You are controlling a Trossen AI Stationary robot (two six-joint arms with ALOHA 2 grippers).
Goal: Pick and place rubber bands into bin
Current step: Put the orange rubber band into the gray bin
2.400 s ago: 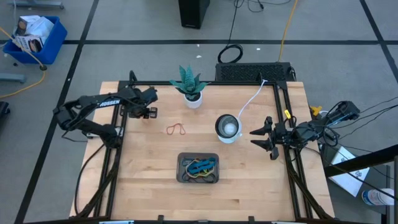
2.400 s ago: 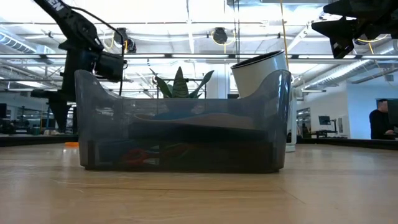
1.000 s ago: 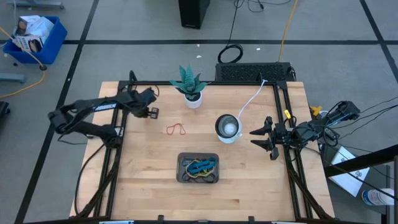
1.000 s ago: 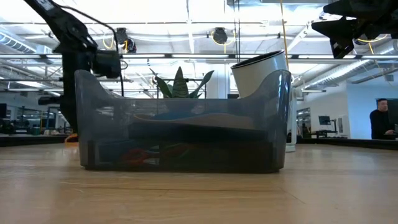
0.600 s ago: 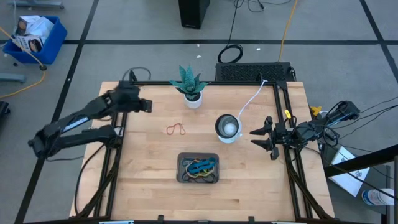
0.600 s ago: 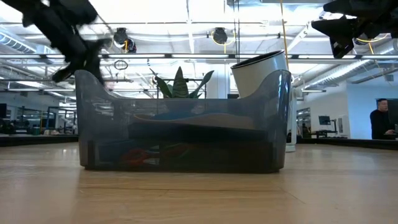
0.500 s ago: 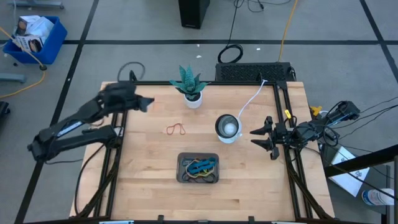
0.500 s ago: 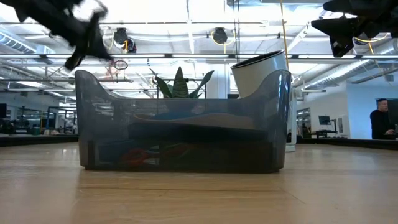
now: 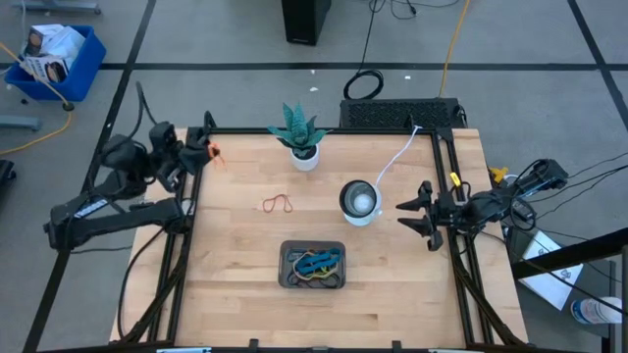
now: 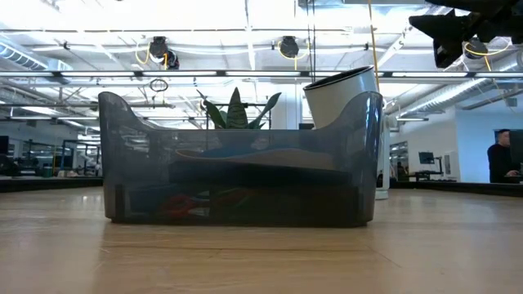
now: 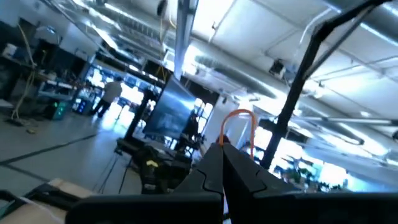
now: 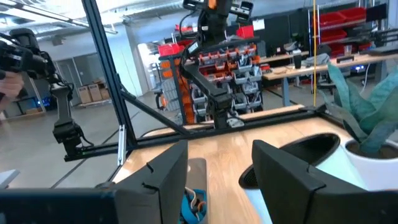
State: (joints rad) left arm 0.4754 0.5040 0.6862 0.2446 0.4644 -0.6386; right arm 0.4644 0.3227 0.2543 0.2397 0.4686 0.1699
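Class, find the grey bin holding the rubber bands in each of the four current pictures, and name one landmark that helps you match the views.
High view: the bin sits near the table's front edge, at the middle.
Low view: the bin fills the centre, seen side-on.
Left wrist view: not in it.
Right wrist view: only its corner shows, between the right end effector fingers.
Shared landmark: the potted plant, behind the bin in the low view and at the right wrist picture's edge.

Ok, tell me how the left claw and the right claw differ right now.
The left claw is shut on an orange rubber band; the right claw is open and empty. The left claw sits by the table's left edge, the right claw at its right edge beside the white lamp. Neither is over the bin.
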